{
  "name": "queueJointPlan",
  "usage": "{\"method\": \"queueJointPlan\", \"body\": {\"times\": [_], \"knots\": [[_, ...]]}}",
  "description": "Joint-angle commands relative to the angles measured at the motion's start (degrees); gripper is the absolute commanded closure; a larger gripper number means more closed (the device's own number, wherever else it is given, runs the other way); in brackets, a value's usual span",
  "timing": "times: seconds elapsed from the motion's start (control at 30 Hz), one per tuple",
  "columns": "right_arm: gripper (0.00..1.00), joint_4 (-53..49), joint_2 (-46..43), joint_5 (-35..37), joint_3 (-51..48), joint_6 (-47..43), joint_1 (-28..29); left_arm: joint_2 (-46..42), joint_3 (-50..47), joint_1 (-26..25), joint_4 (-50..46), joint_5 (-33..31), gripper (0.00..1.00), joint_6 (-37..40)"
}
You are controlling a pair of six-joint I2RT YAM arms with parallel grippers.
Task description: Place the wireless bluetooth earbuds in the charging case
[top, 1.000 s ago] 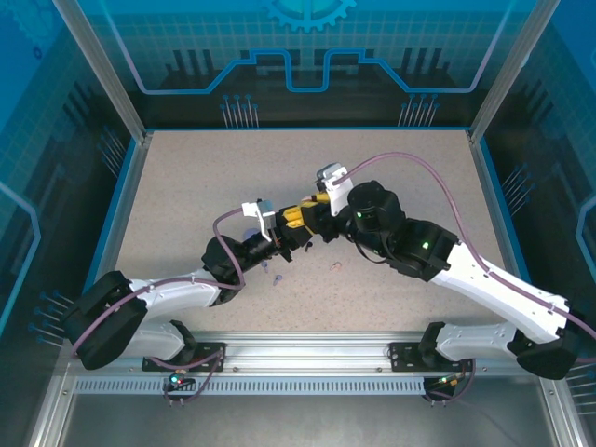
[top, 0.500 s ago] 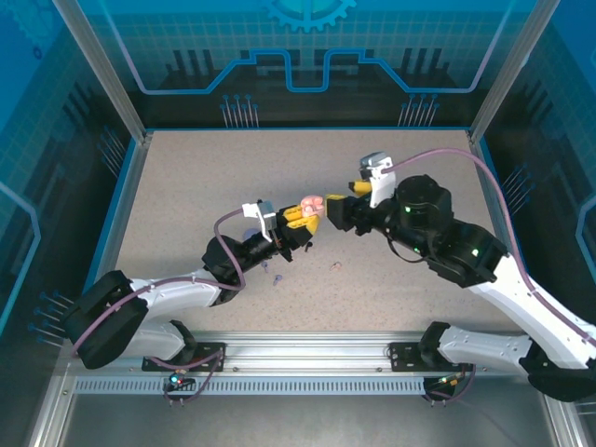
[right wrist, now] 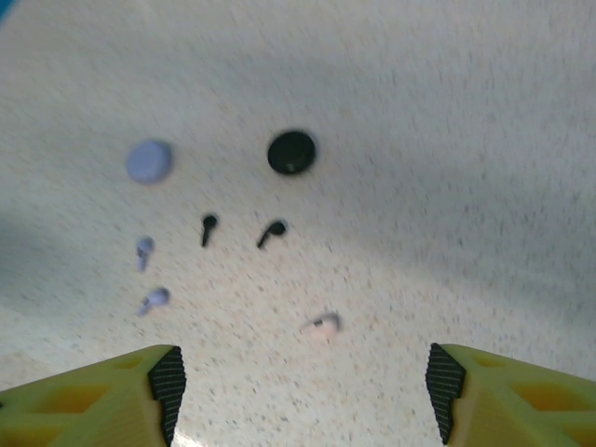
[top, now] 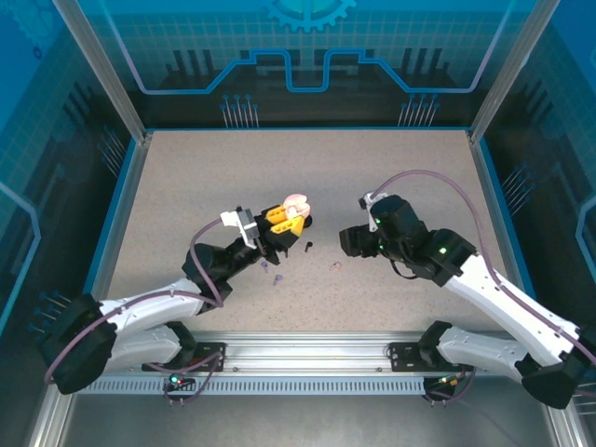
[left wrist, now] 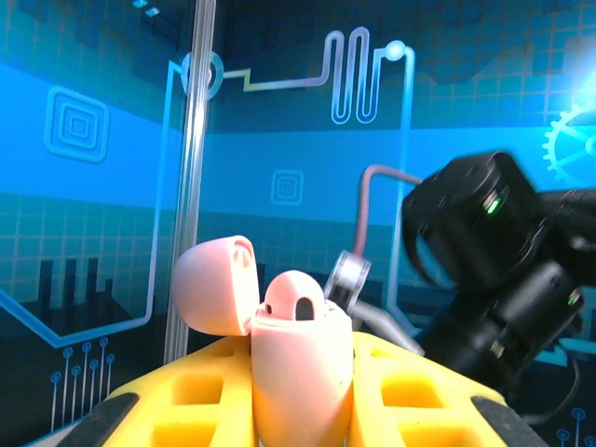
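Hovering right gripper [right wrist: 305, 396], jaws wide, empty; pale pink earbud [right wrist: 321, 326] lies on table [right wrist: 484, 186] at 12 o'clock, just ahead. Centre over it, pinch stem, steer clear of black earbuds [right wrist: 273, 231] at 11. Farther off, left gripper [top: 282, 217] clamps pink case [left wrist: 300, 372], lid [left wrist: 212, 284] hinged open

Earbuds [right wrist: 272, 231] and round cases [right wrist: 291, 152] litter the table's [top: 391, 158] middle; its far half lies open.

Speckled beige worktop [top: 186, 177] sitting inside blue rim [top: 118, 205]; circuit-pattern blue panels [top: 391, 47] glowing behind and beside; aluminium rail [top: 307, 354] running along near edge.
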Motion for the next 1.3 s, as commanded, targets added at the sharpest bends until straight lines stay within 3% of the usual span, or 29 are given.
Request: {"method": "queueJointPlan", "body": {"times": [0.0, 0.27, 0.5, 0.7, 0.93, 1.27], "knots": [[0.23, 1.4, 3.1, 0.8, -4.0, 3.9, -0.7, -2.7, -0.8, -0.3, -2.2, -1.4, 0.97, 2.6], [0.08, 11.7, 18.6, -2.1, -8.2, 6.0, -0.5, -5.3, -1.1, -0.3, -4.6, -1.7, 0.97, 2.9], [0.06, 15.5, 28.9, -1.1, -5.8, 3.7, -0.9, -5.0, -1.2, -0.3, -4.9, -1.8, 0.97, 2.5], [0.12, 12.9, 35.5, 0.3, -2.9, 2.9, -0.9, -4.8, -1.3, -0.4, -4.9, -2.0, 0.97, 2.5], [0.27, 11.0, 39.5, 0.5, -1.9, 3.3, -0.9, -4.6, -1.2, -0.3, -5.0, -2.0, 0.97, 2.5], [0.32, 8.4, 39.3, 0.1, -2.7, 3.6, -0.8, -4.5, -1.3, -0.3, -5.0, -2.1, 0.97, 2.6]]}}
